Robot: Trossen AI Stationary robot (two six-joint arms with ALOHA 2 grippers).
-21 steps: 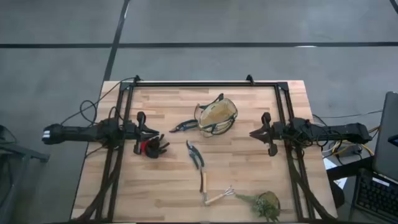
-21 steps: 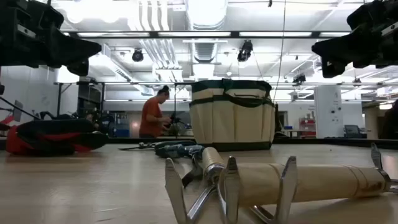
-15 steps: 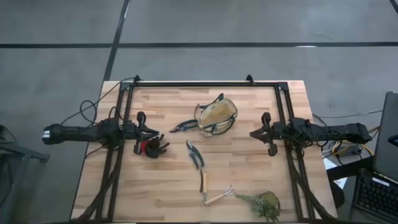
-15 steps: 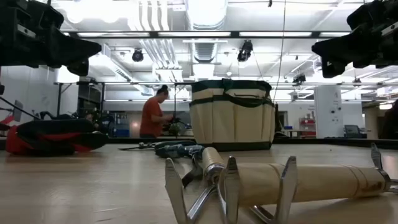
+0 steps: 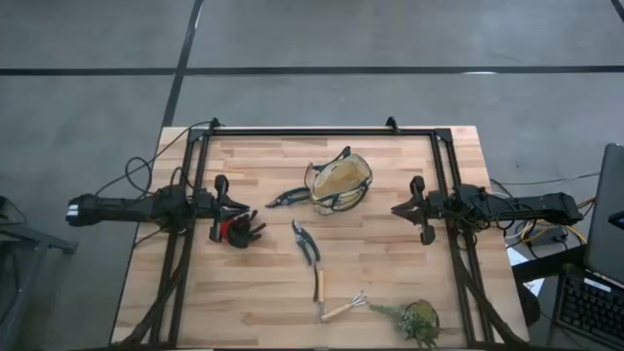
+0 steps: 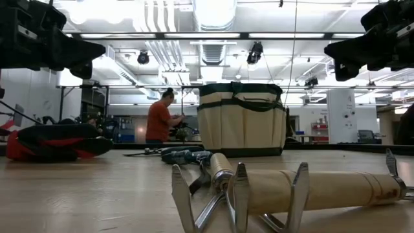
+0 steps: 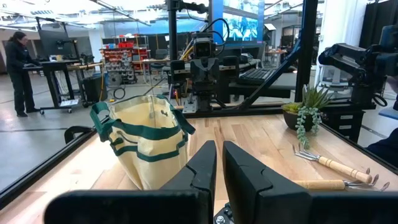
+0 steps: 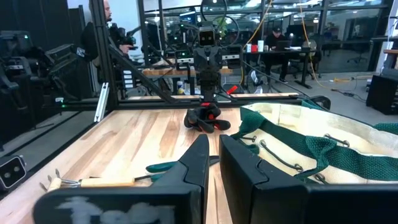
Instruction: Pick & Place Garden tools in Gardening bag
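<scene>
Grey floor surrounds a pale wooden counter (image 5: 273, 292) framed by a dark metal rail, and beyond it the low view looks into a lit workshop where a person in an orange top (image 6: 158, 120) stands at a bench.

From above, the gardening bag (image 5: 339, 182) sits upright near the far edge of the counter, a little right of the middle, its tan inside showing within the dark green rim. One pair of pruning shears (image 5: 287, 199) lies just beside the bag's left side. A second pair of shears (image 5: 306, 243) lies at the middle of the counter, angled. Nearer the front edge rest two wooden-handled tools: one (image 5: 317, 290) points straight toward the front edge, and a small rake (image 5: 344, 308) lies slanted just beside it. A green leafy plant clump (image 5: 415, 320) sits toward the front right corner. The red-and-black glove bundle (image 5: 239, 231) lies near the left edge.

The left pincer (image 5: 224, 207) hangs over the left edge, above and just beside the glove bundle; it does not touch the bundle. In its wrist view its two dark fingers (image 7: 202, 165) stand nearly together with only a thin gap, clamped on nothing. The right pincer (image 5: 413, 209) waits over the right edge, well apart from the bag, its fingers (image 8: 198, 160) likewise drawn together and holding nothing.
</scene>
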